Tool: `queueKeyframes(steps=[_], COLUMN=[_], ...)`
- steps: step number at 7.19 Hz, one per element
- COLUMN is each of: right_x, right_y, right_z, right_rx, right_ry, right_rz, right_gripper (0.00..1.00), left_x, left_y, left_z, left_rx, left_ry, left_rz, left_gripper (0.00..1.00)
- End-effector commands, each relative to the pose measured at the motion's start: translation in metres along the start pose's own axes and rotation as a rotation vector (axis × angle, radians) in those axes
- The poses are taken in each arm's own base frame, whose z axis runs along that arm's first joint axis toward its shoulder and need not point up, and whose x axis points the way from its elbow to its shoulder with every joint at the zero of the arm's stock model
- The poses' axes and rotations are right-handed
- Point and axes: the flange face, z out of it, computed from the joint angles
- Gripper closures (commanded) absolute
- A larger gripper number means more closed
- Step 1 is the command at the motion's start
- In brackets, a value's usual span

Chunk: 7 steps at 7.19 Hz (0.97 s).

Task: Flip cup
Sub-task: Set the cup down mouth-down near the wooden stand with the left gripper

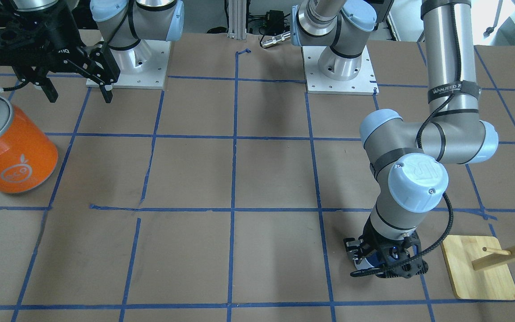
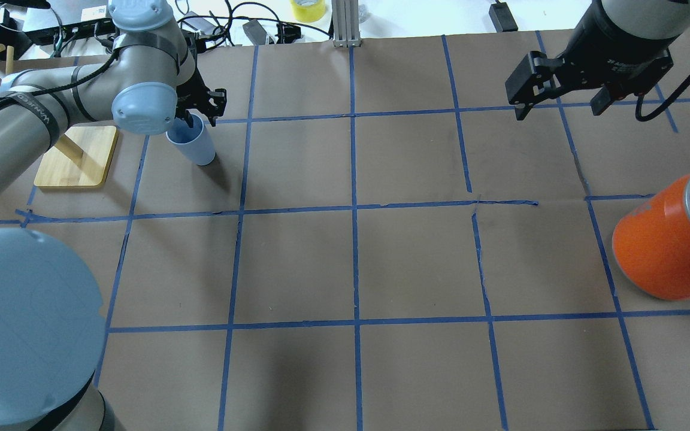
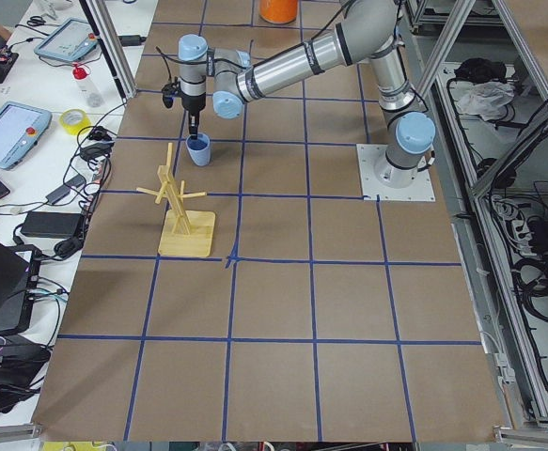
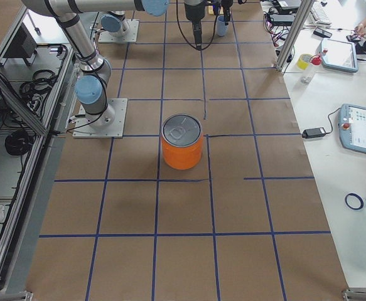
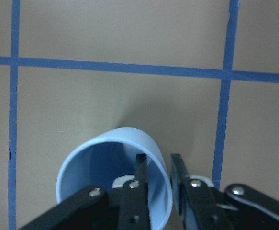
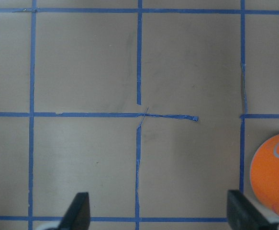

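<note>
The pale lavender-blue cup [image 2: 194, 145] stands mouth up on the brown table at the far left; it also shows in the left wrist view [image 5: 111, 158], blue inside. My left gripper [image 5: 158, 162] reaches down from above, one finger [image 5: 140, 167] inside the cup and the other outside, opening to let go of the rim wall. In the front-facing view the cup [image 1: 375, 260] is mostly hidden behind that gripper. My right gripper [image 2: 560, 109] hangs open and empty high over the far right of the table, well away from the cup.
A large orange can [image 2: 662, 251] with a silver lid stands at the right side, below my right gripper. A wooden peg rack on a bamboo base [image 2: 75, 158] stands just left of the cup. Blue tape lines grid the table.
</note>
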Motion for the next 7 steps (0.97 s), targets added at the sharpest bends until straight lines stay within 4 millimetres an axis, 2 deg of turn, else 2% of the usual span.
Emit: queueKeyframes(steps=[1, 2, 3, 4, 5, 6, 7], right_x=[0.001, 0.001, 0.003, 0.015, 0.026, 0.028, 0.026], right_y=[-0.001, -0.002, -0.006, -0.012, -0.031, -0.047, -0.051], right_z=[0.004, 0.004, -0.005, -0.013, -0.018, -0.022, -0.028], right_rx=[-0.007, -0.007, 0.013, 0.021, 0.032, -0.026, -0.058], right_ry=[0.006, -0.001, 0.004, 0.001, 0.002, -0.011, -0.016], right_rz=[-0.002, -0.029, -0.083, -0.056, -0.037, -0.034, -0.037], right_gripper=[0.0, 0.0, 0.0, 0.0, 0.0, 0.0, 0.0], left_x=[-0.005, -0.008, -0.013, -0.017, -0.02, -0.022, -0.023], left_y=[0.009, 0.022, 0.034, 0.051, 0.069, 0.093, 0.105], left_z=[-0.046, -0.073, -0.115, -0.159, -0.189, -0.215, -0.232], left_rx=[-0.027, -0.091, -0.109, -0.083, -0.061, -0.101, -0.096], left_ry=[-0.001, -0.005, -0.007, 0.0, -0.007, -0.004, 0.002], left_rz=[-0.006, -0.001, -0.002, -0.013, -0.015, -0.011, -0.061], left_gripper=[0.0, 0.0, 0.0, 0.0, 0.0, 0.0, 0.0])
